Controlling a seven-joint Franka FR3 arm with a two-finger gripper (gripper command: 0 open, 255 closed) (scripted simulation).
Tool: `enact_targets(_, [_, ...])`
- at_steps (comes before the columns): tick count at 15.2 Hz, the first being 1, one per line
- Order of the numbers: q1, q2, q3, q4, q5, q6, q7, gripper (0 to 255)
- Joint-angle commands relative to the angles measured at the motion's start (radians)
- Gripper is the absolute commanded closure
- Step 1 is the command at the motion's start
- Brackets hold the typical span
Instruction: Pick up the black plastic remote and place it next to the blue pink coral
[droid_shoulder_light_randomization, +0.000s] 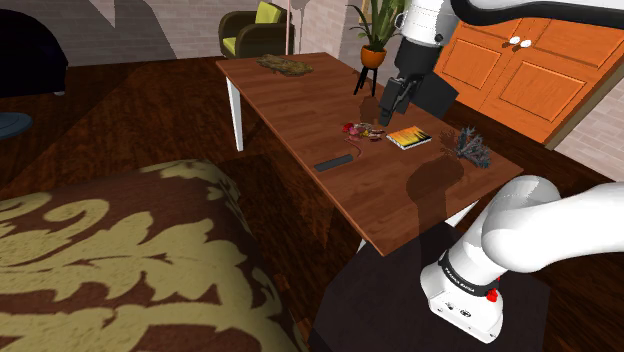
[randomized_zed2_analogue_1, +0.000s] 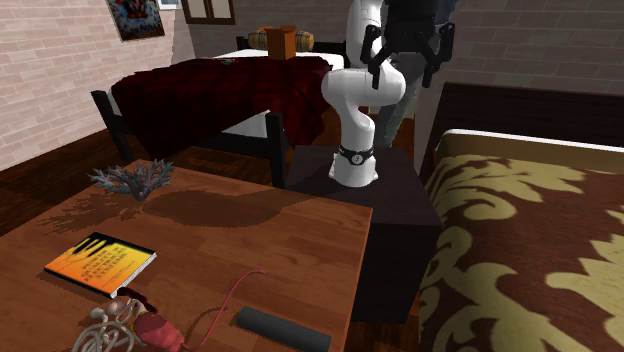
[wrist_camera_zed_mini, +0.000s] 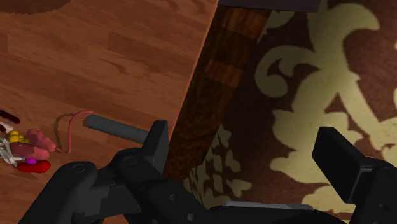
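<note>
the shoulder view sits high beside and a little behind the stand (droid_shoulder_light_randomization: 380, 312), looking down and along the worktop (droid_shoulder_light_randomization: 300, 110), with the arm (droid_shoulder_light_randomization: 520, 215) rising at that view's right. the second exterior view stands close over the worktop's opposite end and faces back across it toward the stand and arm. both take in the worktop with the book (droid_shoulder_light_randomization: 409, 137), the coral (droid_shoulder_light_randomization: 468, 148) and the remote (droid_shoulder_light_randomization: 335, 161), and the patterned bed (droid_shoulder_light_randomization: 120, 260) beside it. the wrist view looks down from the hand (wrist_camera_zed_mini: 243, 135), near the worktop's long edge, catching the remote and the bed cover as well.
</note>
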Motion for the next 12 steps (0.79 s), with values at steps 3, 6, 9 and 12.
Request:
enact_targets(3, [0.006, 0.008, -0.034, -0.049, -0.027, 0.057, -0.083, 0])
enact_targets(6, [0.012, 0.036, -0.087, -0.109, -0.068, 0.148, -0.205, 0])
enact_targets(9, [0.018, 0.083, -0.140, -0.154, -0.106, 0.245, -0.326, 0])
enact_targets(12, [0.024, 0.150, -0.195, -0.183, -0.140, 0.346, -0.446, 0])
